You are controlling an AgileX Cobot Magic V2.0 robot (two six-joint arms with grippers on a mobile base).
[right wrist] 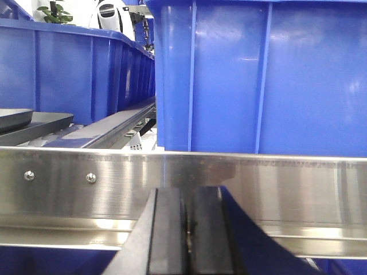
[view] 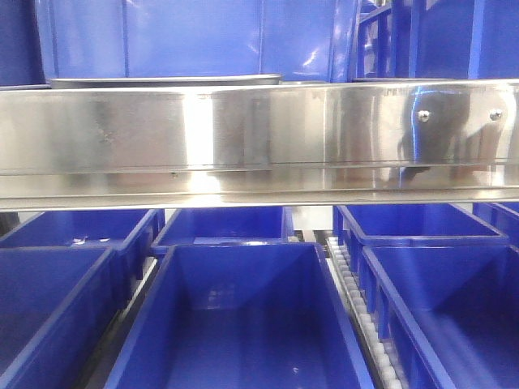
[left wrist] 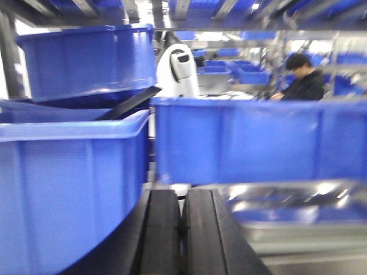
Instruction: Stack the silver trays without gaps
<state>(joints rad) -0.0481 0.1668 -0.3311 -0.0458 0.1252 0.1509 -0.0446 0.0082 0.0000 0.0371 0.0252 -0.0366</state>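
Note:
A shiny silver tray (left wrist: 292,212) lies on the shelf just right of my left gripper (left wrist: 182,197), whose black jaws are pressed together with nothing between them. In the front view only the thin rim of a silver tray (view: 162,80) shows above the steel rail. A shallow grey tray (right wrist: 20,119) shows at the far left of the right wrist view. My right gripper (right wrist: 186,195) is shut and empty, low in front of the rail. Neither gripper shows in the front view.
A long brushed-steel rail (view: 259,142) spans the shelf front and shows in the right wrist view (right wrist: 287,183). Deep blue bins stand above (view: 195,36) and below (view: 243,324) it. A blue bin (left wrist: 69,189) is close on the left gripper's left and another (left wrist: 258,140) is behind the tray. A person (left wrist: 301,80) sits far back.

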